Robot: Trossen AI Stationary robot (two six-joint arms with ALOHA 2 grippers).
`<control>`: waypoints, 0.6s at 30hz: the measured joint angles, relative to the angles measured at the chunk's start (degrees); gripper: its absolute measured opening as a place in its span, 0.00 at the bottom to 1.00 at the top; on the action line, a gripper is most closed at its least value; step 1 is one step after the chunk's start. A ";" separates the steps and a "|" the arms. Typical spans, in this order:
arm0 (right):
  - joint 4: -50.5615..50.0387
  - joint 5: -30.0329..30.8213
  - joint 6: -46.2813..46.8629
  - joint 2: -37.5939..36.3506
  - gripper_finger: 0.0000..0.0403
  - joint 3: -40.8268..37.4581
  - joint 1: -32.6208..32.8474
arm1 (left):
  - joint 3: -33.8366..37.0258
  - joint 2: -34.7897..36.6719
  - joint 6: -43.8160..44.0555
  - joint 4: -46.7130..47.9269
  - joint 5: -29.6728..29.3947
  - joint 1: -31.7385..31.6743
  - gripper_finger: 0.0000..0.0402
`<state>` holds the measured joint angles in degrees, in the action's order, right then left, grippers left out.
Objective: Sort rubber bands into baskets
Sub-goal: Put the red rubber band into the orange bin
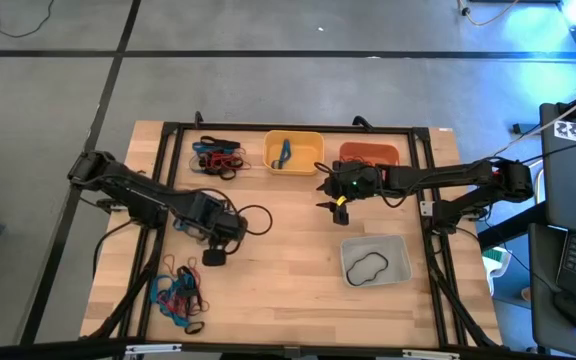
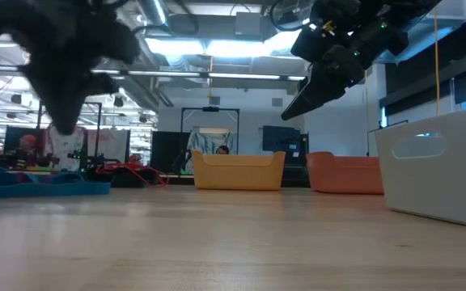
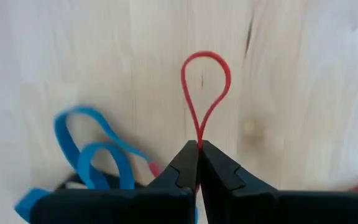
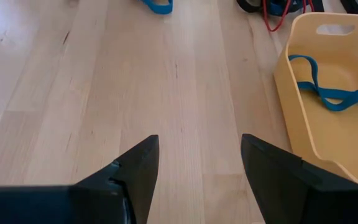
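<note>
The left gripper (image 3: 198,149) is pinched shut on a red rubber band (image 3: 205,93), which stands out beyond the fingertips as a narrow teardrop loop above the bare wooden table (image 3: 303,81). In the high view this gripper (image 1: 214,257) sits on the left half of the table, just beyond the near-left pile of rubber bands (image 1: 178,295), a tangle of blue, red and black loops. The left wrist view shows 2 blue loops (image 3: 89,155) outside that pile lying on the wood beside the closed fingers, apart from the held red band.

The right gripper (image 1: 339,208) hangs over the middle of the table with its fingers spread wide and nothing between them, as the right wrist view (image 4: 194,168) makes plain. It is close to the near side of the yellow basket (image 1: 294,152), which holds 1 blue band (image 4: 328,93). The orange basket (image 1: 370,155) stands just right of the yellow one along the far edge; its contents are hard to make out from above. The pale grey basket (image 1: 376,259) sits nearer, on the right, with 1 black band (image 1: 367,267) lying inside it.

A second pile of bands (image 1: 217,156), mostly red and black with some blue, lies at the far left, just left of the yellow basket.
</note>
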<state>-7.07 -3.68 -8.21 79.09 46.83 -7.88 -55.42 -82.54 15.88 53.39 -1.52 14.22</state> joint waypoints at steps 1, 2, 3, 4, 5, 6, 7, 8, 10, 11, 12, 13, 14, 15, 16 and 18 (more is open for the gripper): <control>0.08 0.02 0.00 0.00 0.56 0.00 0.00 | -0.87 -0.01 -0.20 -0.06 -0.44 0.00 0.01; 0.31 0.02 0.00 0.00 0.56 0.00 0.00 | -1.62 0.00 -0.51 -0.44 -1.26 0.00 0.01; 0.65 0.01 0.00 0.00 0.56 0.00 0.00 | -2.08 0.01 -0.90 -1.40 -2.34 0.00 0.01; 1.02 0.02 0.00 -0.02 0.56 0.00 0.00 | -2.27 0.01 -1.34 -2.94 -3.37 0.00 0.02; 1.27 0.02 -0.02 -0.02 0.56 0.00 0.00 | -2.29 0.02 -1.95 -4.87 -4.28 0.00 0.02; 1.31 0.02 -0.02 -0.02 0.56 0.00 0.00 | -2.29 0.02 -2.84 -6.92 -5.11 0.00 0.02; 1.31 0.02 -0.08 -0.02 0.56 0.00 0.00 | -2.27 -0.01 -3.88 -9.21 -5.91 0.00 0.03; 1.31 0.02 -0.23 -0.02 0.56 0.00 0.00 | -2.10 -0.01 -4.83 -11.97 -6.55 0.00 0.03; 1.31 0.01 -0.61 -0.02 0.56 0.00 0.00 | -1.23 0.00 -6.91 -17.86 -8.04 0.00 0.03; 1.31 0.00 -0.66 -0.02 0.56 0.00 0.00 | -0.74 -0.01 -7.78 -20.30 -8.74 0.00 0.03; 1.31 0.00 -0.70 -0.02 0.56 0.00 0.02 | -0.26 -0.01 -8.58 -22.89 -9.29 0.00 0.03; 1.39 0.02 -0.72 -0.02 0.56 0.00 0.00 | 0.23 -0.01 -9.20 -25.61 -9.77 0.00 0.03; 1.51 0.01 -0.72 -0.02 0.56 0.00 0.00 | 0.82 0.00 -9.86 -28.44 -10.48 0.00 0.03; 1.60 0.02 -0.73 -0.02 0.56 0.00 0.00 | 1.45 0.02 -10.29 -30.94 -11.14 0.00 0.03; 1.68 0.01 -0.74 -0.02 0.56 0.00 0.00 | 1.94 -0.01 -10.34 -32.73 -11.89 0.00 0.03; 2.36 -0.06 -0.75 -0.02 0.56 0.00 0.02 | 2.65 -0.01 -10.39 -35.88 -12.79 0.00 0.03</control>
<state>-4.71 -3.74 -8.96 79.07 46.83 -7.86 -52.77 -82.54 5.48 17.51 -14.31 14.22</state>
